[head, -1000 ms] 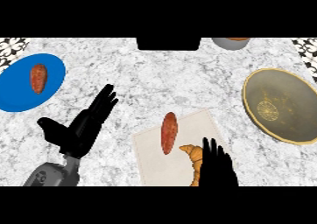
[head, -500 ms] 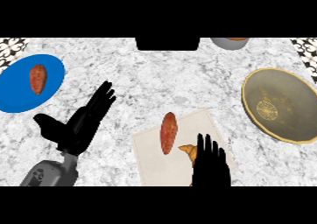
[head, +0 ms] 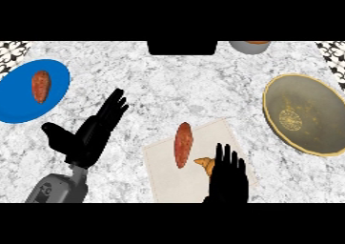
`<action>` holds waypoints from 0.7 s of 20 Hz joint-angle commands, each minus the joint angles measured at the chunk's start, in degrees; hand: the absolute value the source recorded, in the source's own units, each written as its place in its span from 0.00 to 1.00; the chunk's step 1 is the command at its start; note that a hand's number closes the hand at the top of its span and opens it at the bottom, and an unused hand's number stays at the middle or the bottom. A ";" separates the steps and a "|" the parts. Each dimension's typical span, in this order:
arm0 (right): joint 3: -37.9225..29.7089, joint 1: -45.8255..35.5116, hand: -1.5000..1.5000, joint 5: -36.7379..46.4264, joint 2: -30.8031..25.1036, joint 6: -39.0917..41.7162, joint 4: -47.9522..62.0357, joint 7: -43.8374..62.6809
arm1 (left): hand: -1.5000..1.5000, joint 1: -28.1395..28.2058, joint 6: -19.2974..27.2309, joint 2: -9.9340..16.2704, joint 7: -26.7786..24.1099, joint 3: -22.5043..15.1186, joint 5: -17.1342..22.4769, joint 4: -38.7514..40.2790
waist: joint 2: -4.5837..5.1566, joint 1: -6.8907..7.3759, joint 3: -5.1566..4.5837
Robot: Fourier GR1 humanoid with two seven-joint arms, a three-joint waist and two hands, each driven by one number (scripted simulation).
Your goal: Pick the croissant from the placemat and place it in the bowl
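Note:
On the pale placemat (head: 163, 166) lies a golden croissant (head: 203, 163), mostly hidden under my right hand (head: 227, 177). That hand comes in from the lower edge with straight fingers laid over the croissant. A reddish-brown sweet potato (head: 183, 144) lies on the mat just left of it. The olive bowl with a gold rim (head: 305, 113) stands at the right, apart from the mat. My left hand (head: 91, 134) rests open at the left, fingers pointing up and right.
A blue plate (head: 19, 97) with a second sweet potato (head: 41, 86) sits at the far left. A dark box (head: 182, 46) and a grey cup (head: 250, 46) stand at the counter's back edge. Patterned tiles show in both top corners.
My right hand has moved up over the croissant, covering more of it. The left hand has barely shifted.

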 commanded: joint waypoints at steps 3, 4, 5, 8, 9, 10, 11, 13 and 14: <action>-1.93 -3.49 0.00 -1.53 0.80 -3.41 5.43 7.24 | 0.50 -0.40 0.20 -2.74 -1.42 -0.30 -2.52 3.08 | 0.06 -0.05 0.01; -2.38 -2.42 0.00 -0.09 0.80 -6.67 8.09 4.89 | 0.50 -0.83 -0.20 -0.39 2.89 1.31 -0.85 -1.27 | -0.01 0.12 0.03; -1.36 -0.32 0.00 0.64 0.81 -5.54 5.07 4.89 | 0.50 0.15 -0.99 -1.23 1.90 1.41 -0.74 -1.26 | -0.06 -0.06 0.02; 0.33 0.25 0.00 1.22 0.81 -5.62 4.28 6.96 | 0.50 2.76 -0.03 -1.76 1.77 0.60 -2.53 -3.46 | -0.09 0.06 0.01; -1.10 2.68 0.00 2.16 0.81 -8.17 6.01 3.05 | 0.50 0.26 -2.54 -2.48 -0.70 1.99 -1.62 2.63 | 0.00 -0.31 0.00; -0.56 -3.16 0.00 -0.55 0.81 -10.61 10.87 5.84 | 0.50 1.27 -0.49 -2.68 2.06 1.44 -1.85 -1.66 | 0.01 0.25 0.03; -3.83 -0.57 0.00 1.11 0.81 -8.79 11.03 -0.16 | 0.50 1.84 -3.14 -1.47 -0.67 3.14 -1.98 -0.29 | -0.01 -0.02 0.01; -1.10 -3.03 1.00 -0.41 0.81 -12.07 12.64 -1.04 | 0.50 -0.75 -1.80 -3.82 0.91 3.30 -3.96 1.78 | 0.01 -0.04 0.02; -0.26 -5.93 1.00 -1.44 0.81 -10.38 11.90 1.24 | 0.50 2.34 -5.18 -1.45 1.17 4.17 -1.80 -1.24 | -0.01 0.15 0.01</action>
